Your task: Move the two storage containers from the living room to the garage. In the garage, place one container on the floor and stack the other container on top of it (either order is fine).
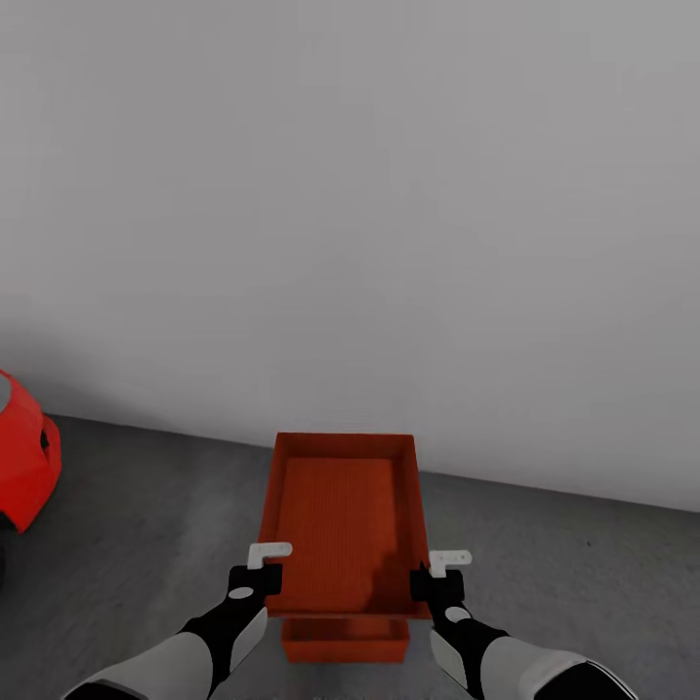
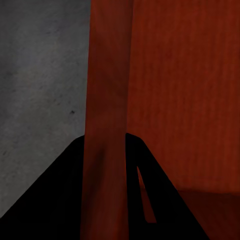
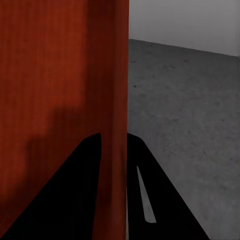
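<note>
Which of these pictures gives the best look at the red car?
The head view: the red car peeks in at its left edge, parked on the dark grey floor by the white wall. The wrist views show orange-red container walls and grey floor, not the car.

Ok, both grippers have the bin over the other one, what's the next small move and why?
Probably lower the held bin straight down. The left gripper and right gripper each clamp a side wall, and the second bin sits on the floor below its near end. It looks only partly lined up, so a slight pull toward the robot on the way down may help.
</note>
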{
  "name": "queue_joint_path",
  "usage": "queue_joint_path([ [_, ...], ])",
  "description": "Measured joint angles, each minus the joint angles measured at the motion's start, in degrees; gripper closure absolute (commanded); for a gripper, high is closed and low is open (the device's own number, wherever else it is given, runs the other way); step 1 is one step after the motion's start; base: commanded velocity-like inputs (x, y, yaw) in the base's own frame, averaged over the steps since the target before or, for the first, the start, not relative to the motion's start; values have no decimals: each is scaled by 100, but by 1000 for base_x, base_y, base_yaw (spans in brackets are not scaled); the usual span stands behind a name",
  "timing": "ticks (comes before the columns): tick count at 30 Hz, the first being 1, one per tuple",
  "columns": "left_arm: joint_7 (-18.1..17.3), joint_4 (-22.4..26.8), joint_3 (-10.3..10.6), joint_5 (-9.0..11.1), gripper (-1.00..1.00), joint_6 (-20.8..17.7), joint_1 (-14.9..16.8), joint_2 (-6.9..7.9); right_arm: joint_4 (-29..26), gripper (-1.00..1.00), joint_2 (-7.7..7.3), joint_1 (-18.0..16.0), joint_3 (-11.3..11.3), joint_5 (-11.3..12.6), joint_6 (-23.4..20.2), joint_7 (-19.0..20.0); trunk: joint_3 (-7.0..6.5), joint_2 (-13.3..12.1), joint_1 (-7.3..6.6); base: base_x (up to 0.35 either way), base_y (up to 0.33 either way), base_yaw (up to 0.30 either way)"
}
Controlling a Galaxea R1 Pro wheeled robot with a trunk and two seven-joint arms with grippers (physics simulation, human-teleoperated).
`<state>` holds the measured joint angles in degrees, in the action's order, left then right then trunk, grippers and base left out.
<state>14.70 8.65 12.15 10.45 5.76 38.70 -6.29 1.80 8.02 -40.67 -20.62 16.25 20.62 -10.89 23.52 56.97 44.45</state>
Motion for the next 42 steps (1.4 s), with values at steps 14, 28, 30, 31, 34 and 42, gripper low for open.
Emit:
queue_joint_path([
  [14,0,6,1,-1,100,-3,-2,2,1,100,3,0,-2,5,3,-4,128,0,0,0,0,0],
  [28,6,8,1,-3,100,-1,1,-3,1,100,-3,0,6,5,15,6,255,0,0,0,0,0],
  [30,7,9,3,-2,100,-1,1,-4,1,100,-4,0,8,4,16,7,273,0,0,0,0,0],
  [31,5,8,3,-2,100,-1,1,-2,1,100,-2,0,6,4,16,4,282,0,0,0,0,0],
  [34,4,8,0,-3,100,-1,0,-3,1,100,-3,0,6,4,14,5,309,0,0,0,0,0],
  [42,7,15,4,-3,100,-3,1,-4,1,100,-6,0,21,-10,19,9,382,0,0,0,0,0],
])
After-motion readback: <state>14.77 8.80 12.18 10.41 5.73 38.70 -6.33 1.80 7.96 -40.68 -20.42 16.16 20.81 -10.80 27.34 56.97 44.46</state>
